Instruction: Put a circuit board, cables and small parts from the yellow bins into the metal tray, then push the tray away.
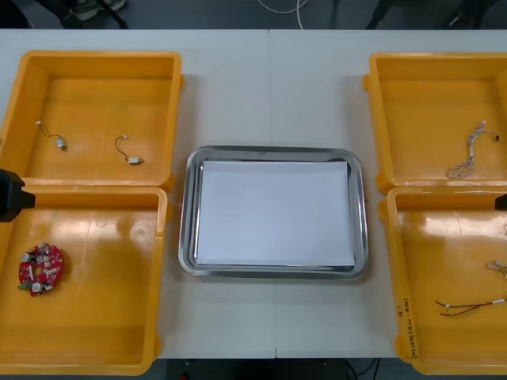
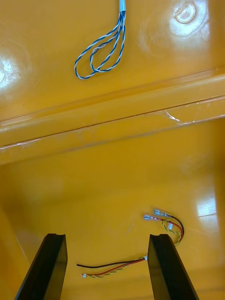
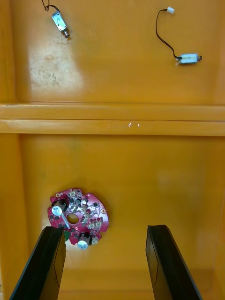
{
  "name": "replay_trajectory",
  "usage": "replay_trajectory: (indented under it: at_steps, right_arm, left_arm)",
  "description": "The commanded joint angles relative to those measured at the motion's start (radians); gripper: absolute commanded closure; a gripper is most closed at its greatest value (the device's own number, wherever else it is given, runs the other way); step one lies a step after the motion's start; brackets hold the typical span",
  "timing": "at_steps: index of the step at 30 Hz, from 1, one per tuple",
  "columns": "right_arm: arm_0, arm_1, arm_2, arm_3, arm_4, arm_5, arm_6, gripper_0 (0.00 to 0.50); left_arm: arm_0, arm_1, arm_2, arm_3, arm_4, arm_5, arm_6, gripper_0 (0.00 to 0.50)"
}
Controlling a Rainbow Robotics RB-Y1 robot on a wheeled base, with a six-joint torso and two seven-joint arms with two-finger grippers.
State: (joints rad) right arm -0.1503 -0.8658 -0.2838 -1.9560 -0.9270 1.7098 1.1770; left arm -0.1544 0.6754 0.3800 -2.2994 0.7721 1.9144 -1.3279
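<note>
Bright overhead light, glare patches on glossy yellow bins [image 2: 28,93], faint shadows

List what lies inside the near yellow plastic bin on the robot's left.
One round red circuit board lies on the yellow bin's floor near its outer wall; the rest is bare. The open left gripper points into the bin, holding nothing. The floor under the board is covered.

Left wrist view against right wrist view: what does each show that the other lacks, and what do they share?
Left wrist view: a red circuit board close by one finger of the left hand, and two small metal parts on black cables past the bin wall. Right wrist view: red and yellow cables by the fingers of the right hand, and a twisted blue and white cable past the wall. Shared: yellow bins, a wall between two, and an open hand.
</note>
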Motion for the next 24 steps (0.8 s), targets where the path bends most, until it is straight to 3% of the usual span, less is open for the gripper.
replay_trajectory:
  at_steps: [1,24]
  right_arm:
    - [0.011,-0.047,-0.038,-0.027,-0.007,0.005,0.030,0.000]
    - [0.011,-0.047,-0.038,-0.027,-0.007,0.005,0.030,0.000]
  left_arm:
    - [0.013,0.003,0.014,-0.029,-0.007,0.005,-0.071,0.000]
    - [0.013,0.003,0.014,-0.029,-0.007,0.005,-0.071,0.000]
